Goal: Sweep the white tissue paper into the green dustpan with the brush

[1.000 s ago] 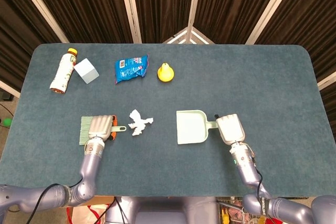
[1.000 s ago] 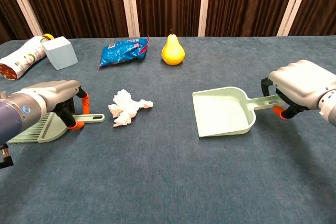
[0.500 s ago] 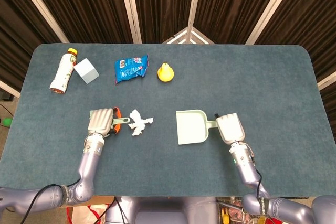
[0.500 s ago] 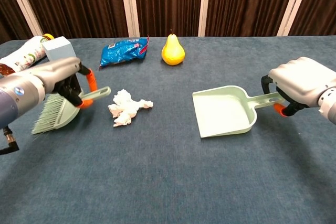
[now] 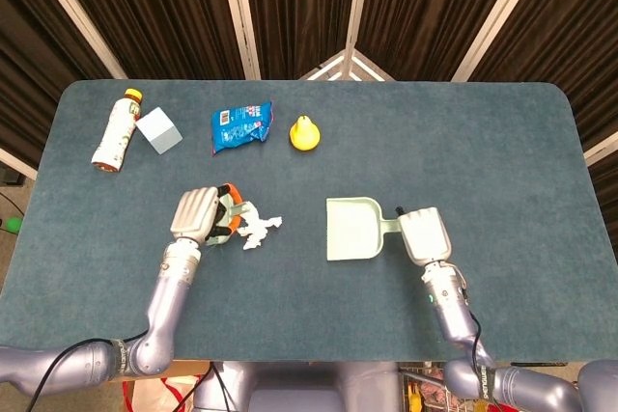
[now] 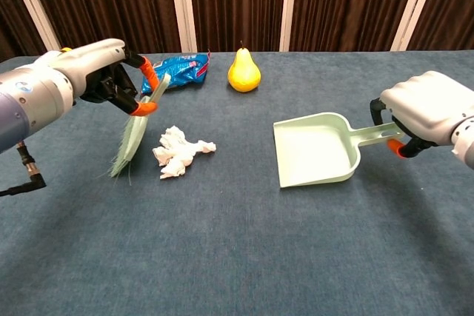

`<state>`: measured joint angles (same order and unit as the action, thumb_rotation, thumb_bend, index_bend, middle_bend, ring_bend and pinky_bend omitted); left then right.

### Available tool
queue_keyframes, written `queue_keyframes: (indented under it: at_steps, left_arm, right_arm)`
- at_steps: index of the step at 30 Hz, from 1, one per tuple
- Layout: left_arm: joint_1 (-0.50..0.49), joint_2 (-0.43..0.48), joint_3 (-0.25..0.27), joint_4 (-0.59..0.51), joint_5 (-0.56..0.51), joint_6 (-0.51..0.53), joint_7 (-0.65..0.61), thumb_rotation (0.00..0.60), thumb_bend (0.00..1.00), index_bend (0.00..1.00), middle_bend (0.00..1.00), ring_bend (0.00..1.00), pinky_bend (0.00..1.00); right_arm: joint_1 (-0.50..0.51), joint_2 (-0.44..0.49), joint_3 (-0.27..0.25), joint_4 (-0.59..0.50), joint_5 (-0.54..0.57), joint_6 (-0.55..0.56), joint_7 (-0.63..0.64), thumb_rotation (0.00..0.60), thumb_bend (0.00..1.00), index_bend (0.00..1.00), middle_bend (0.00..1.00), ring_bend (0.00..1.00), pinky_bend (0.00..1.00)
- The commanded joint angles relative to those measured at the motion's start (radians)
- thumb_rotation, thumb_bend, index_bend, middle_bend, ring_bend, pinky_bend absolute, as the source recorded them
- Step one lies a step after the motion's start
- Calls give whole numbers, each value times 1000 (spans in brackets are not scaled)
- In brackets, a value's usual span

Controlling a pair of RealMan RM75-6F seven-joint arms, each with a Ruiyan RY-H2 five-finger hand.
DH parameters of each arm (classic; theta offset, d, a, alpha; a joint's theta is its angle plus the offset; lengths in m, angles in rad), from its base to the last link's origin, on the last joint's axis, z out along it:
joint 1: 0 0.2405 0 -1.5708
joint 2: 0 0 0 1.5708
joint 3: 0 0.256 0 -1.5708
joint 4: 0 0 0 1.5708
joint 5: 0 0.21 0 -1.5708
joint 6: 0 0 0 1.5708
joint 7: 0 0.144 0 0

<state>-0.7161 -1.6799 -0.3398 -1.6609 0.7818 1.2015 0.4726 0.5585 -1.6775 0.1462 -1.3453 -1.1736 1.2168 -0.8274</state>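
Observation:
The crumpled white tissue paper [image 5: 257, 228] [image 6: 178, 151] lies on the blue table left of centre. My left hand [image 5: 196, 213] [image 6: 95, 72] holds the green brush [image 6: 135, 132] by its handle, lifted and tilted, bristles down just left of the tissue. In the head view the hand hides most of the brush. The pale green dustpan [image 5: 352, 230] [image 6: 314, 150] is right of the tissue, mouth toward it, front edge near the table. My right hand [image 5: 425, 235] [image 6: 430, 116] grips its handle.
Along the far side lie a bottle [image 5: 116, 130], a pale blue cube [image 5: 158, 129], a blue snack bag [image 5: 240, 124] [image 6: 174, 71] and a yellow pear [image 5: 305, 133] [image 6: 243, 70]. Bare table surface [image 5: 483, 151] stretches to the right and front.
My left hand has lifted the brush off the table, swung it upright and moved it right, close beside the tissue. The dustpan has tipped slightly in my right hand.

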Motion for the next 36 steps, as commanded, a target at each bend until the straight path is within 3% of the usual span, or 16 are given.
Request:
queue_keyframes:
  at_steps: [1,26,32,36]
  left_arm:
    - [-8,-12,-1,-8,-3,4,3,600,646,790,1000,1000,1000]
    - [-128,-189,-66,32,-50,-10,2,600,646,790,1000,1000,1000]
    - [-167,-240,-101,63,-14,-19,-39,600,646,790,1000,1000,1000]
    - [-159,-255,-96,52,78,-10,-127,600,646,790,1000,1000,1000]
  right_arm:
    - [-1,-13,-3,-10,3,7,-17,600,517,613,819,839,878]
    - [-13,-24,-4,17,10,20,-17,600,522,613,819,839,878]
    - [-16,-7,-3,0,5,26,-16,600,522,613,819,839,878]
    - [-21,11,-2,-6,4,28,-11,600,523,613,819,839,878]
